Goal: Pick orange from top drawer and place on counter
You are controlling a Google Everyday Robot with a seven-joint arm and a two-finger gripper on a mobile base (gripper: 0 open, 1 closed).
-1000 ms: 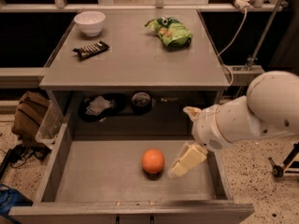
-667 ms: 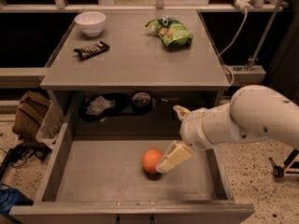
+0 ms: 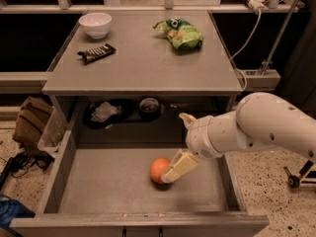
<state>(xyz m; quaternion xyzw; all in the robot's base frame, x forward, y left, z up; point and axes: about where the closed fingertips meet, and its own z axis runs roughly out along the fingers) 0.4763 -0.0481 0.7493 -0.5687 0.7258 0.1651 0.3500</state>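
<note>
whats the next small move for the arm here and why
Probably ease the pincer slightly closer around the round bright orange fruit before gripping: it sits at the fruit's right side in this view, and the fruit rests on the floor of the wide grey drawer, not lifted.

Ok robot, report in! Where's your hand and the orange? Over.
Gripper down in the top drawer, at the orange. Orange on the drawer floor, not lifted. Counter holds white bowl, chocolate bar, green chip bag.
</note>
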